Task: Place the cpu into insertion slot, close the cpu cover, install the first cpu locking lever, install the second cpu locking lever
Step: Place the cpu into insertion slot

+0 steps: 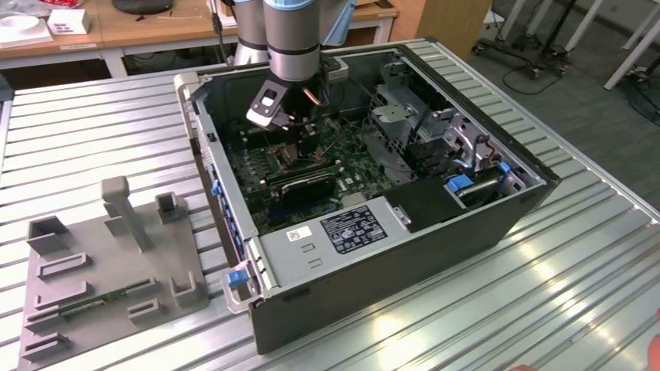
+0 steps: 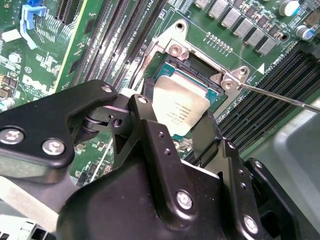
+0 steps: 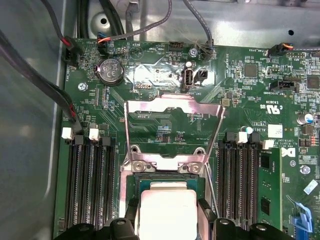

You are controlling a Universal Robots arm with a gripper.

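Observation:
My gripper (image 2: 175,122) reaches down inside the open computer case (image 1: 413,224), over the green motherboard (image 1: 270,166). It is shut on the cpu (image 2: 181,106), a square chip with a silvery top, one black finger (image 2: 141,114) on each side. The cpu (image 3: 167,212) hangs right over the insertion slot (image 2: 194,67), whose black edge and metal rim show around it; I cannot tell whether it touches. The cpu cover (image 3: 172,106), a thin metal frame, is flipped open and stands raised above the board. A thin locking lever (image 2: 280,98) sticks out beside the slot.
Long black memory slots (image 3: 90,185) flank the slot on both sides. Cables (image 3: 60,100) run along the case wall. A grey perforated drive cage (image 1: 397,127) stands at the exterior view's right of the arm. A grey fixture plate (image 1: 103,263) lies on the ribbed table outside the case.

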